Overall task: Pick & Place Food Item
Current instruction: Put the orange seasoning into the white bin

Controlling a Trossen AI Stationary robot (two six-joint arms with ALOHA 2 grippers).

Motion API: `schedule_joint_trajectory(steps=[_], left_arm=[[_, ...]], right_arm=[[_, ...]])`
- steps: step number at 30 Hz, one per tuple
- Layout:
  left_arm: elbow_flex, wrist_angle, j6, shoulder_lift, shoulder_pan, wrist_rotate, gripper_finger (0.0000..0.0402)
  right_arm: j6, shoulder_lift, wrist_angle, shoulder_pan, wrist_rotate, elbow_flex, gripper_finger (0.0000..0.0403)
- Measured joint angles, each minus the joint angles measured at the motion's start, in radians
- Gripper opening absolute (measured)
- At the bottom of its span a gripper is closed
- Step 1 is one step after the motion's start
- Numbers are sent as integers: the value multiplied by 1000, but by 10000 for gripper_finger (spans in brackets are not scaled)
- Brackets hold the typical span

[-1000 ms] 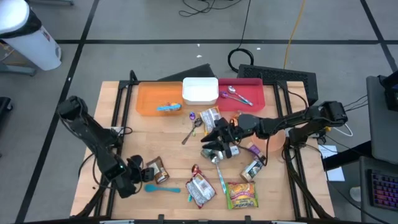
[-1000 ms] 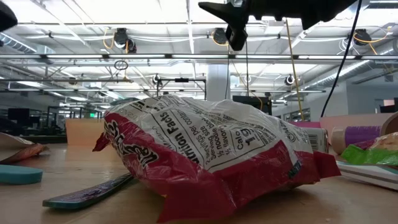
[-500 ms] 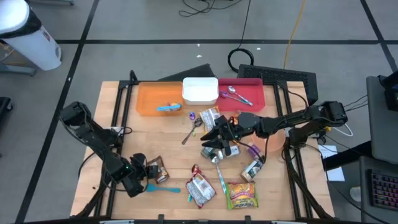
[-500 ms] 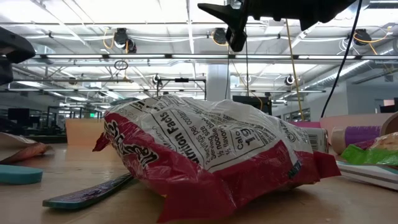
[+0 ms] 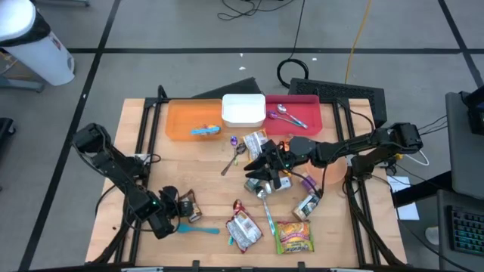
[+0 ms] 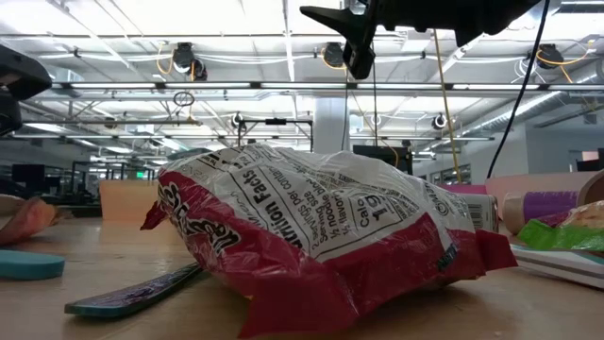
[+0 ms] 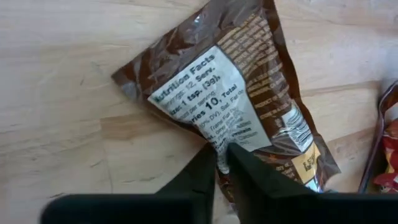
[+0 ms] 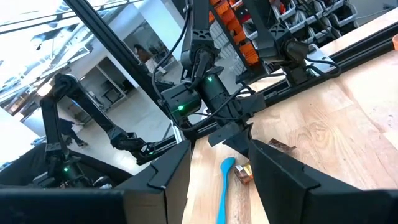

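Note:
A brown food packet [image 7: 249,93] with a white nutrition label lies on the wooden table near its left front; it shows in the high view as the packet [image 5: 191,205]. My left gripper [image 7: 221,163] slants down onto the packet's edge, shut on it, and appears from above as the gripper [image 5: 176,205]. My right gripper [image 8: 221,180] hangs level above the table's middle, open, with nothing between its fingers; from above it is the gripper [image 5: 255,170]. An orange tray [image 5: 193,119] stands at the far left. My left gripper pinches the packet's edge at the lower corner of the white label [image 7: 217,142] between its two fingers. The fingers slant down from the table's left side. The rest of the packet lies on the table, and its end [image 6: 26,215] bulges upward in the low view.
A red-and-white chip bag [image 5: 243,230], a blue spoon [image 5: 198,229], a green utensil [image 5: 269,219], a yellow-green packet [image 5: 295,236] and a can [image 5: 306,205] lie along the front. A white box [image 5: 243,110] and a red tray [image 5: 299,113] stand at the back.
My left gripper has come down and a little toward the table's right, onto the brown packet. In the low view the packet's end, flat a second ago, now stands bulged up.

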Motion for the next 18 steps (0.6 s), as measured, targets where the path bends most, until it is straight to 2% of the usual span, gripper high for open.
schedule_joint_trajectory(steps=[4, 9, 13, 18], left_arm=[[0, 0, 0, 0, 0, 0, 8], [0, 0, 0, 0, 0, 0, 20], [0, -3, 14, -17, 1, 7, 7], [0, -15, 46, -73, 0, -32, 12]], right_arm=[[-1, 0, 0, 0, 0, 0, 155], [-5, 0, 0, 0, 1, 0, 155], [-20, 0, -1, 0, 0, 0, 155], [-30, 0, 1, -11, -2, 0, 155]])
